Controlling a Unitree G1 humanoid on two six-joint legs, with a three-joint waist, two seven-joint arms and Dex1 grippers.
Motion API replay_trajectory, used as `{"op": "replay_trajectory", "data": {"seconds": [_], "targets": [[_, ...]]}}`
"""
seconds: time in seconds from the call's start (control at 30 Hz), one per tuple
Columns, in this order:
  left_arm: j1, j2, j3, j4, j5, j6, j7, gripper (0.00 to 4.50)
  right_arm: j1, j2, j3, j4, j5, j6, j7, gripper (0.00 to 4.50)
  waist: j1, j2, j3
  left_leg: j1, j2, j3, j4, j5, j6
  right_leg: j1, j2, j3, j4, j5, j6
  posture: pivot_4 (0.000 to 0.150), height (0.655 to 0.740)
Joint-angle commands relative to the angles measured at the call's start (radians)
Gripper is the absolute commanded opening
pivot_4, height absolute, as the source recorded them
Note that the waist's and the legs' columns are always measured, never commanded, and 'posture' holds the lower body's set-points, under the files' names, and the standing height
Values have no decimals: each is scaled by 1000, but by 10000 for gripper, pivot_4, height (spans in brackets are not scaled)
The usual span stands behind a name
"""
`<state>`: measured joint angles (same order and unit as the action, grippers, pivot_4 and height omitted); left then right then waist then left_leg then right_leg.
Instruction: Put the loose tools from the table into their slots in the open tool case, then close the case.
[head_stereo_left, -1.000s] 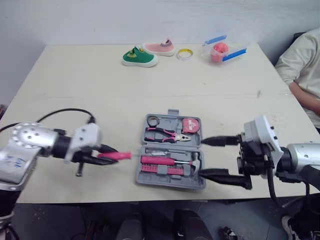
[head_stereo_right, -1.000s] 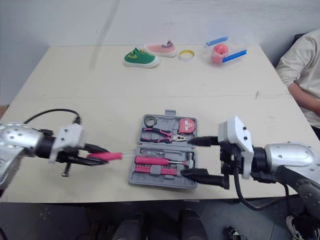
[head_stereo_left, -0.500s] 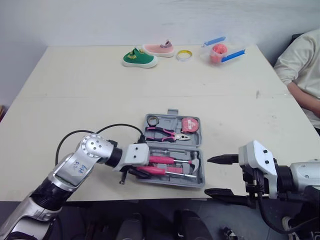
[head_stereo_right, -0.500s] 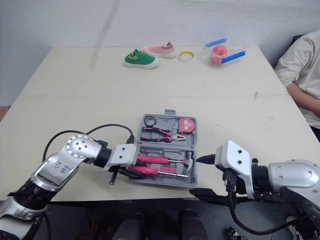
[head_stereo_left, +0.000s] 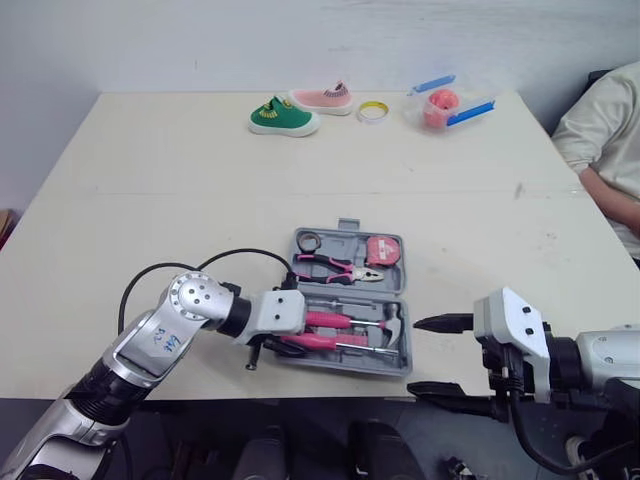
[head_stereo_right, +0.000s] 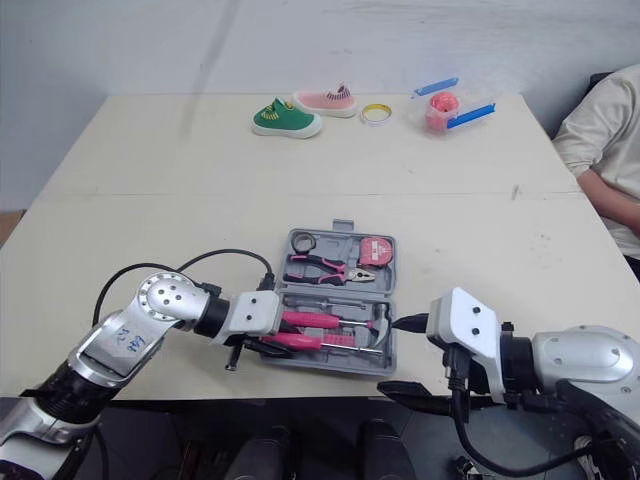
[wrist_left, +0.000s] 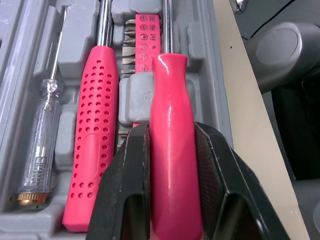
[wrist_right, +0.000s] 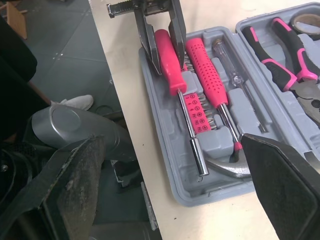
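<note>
On the pale table (head_stereo_left: 180, 180) by a white wall (head_stereo_left: 300, 40), the open case (head_stereo_left: 346, 227) sits at 6 o'clock, the left gripper (wrist_left: 171, 135) squeezes a pink screwdriver (wrist_left: 170, 90) inside it, the right gripper (head_stereo_left: 413, 355) gapes wide, holding nothing, at 4 o'clock, and 2 shoes (head_stereo_left: 283, 116) lie at 12.

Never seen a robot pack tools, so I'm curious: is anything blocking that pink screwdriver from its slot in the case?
Nothing visible does. The left gripper holds the smooth pink screwdriver low over the case's front row, beside the dotted-handled hammer, its shaft lying alongside the bit rack.
</note>
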<state>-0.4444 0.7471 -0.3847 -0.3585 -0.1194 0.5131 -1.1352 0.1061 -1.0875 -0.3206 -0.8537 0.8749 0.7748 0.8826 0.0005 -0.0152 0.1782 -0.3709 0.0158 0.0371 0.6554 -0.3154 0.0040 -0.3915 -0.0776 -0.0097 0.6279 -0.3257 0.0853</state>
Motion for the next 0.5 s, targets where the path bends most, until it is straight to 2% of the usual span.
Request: {"op": "replay_trajectory", "data": {"seconds": [0.03,0.23,0.3,0.33,0.43,0.5], "targets": [[12,0,-17,-22,-11,34,-8,5521,-5,2,10,-3,-15,-24,13,45000,0,0,0,0,0,0,0,0,0,0,0,0,0,0,0,1500,7400],[10,-1,-28,-25,-9,68,-4,5521,-15,8,42,2,-35,-36,18,45000,0,0,0,0,0,0,0,0,0,0,0,0,0,0,0,1500,7400],[12,-1,-24,-28,-18,95,-1,16209,-21,12,54,7,-46,-39,15,45000,0,0,0,0,0,0,0,0,0,0,0,0,0,0,0,1500,7400],[10,-3,-16,-34,-33,119,0,19244,-21,13,56,7,-48,-40,15,45000,0,0,0,0,0,0,0,0,0,0,0,0,0,0,0,1500,7400],[-6,9,31,-59,-81,183,-4,32660,-11,16,56,2,-52,-44,16,45000,-2,0,0,0,0,0,0,0,0,0,1,0,0,0,0,1500,7400],[-19,25,100,-93,-180,237,-49,39893,0,19,51,0,-53,-46,15,45000,-2,0,0,0,0,0,0,0,0,0,1,0,0,0,0,1500,7400]]}}
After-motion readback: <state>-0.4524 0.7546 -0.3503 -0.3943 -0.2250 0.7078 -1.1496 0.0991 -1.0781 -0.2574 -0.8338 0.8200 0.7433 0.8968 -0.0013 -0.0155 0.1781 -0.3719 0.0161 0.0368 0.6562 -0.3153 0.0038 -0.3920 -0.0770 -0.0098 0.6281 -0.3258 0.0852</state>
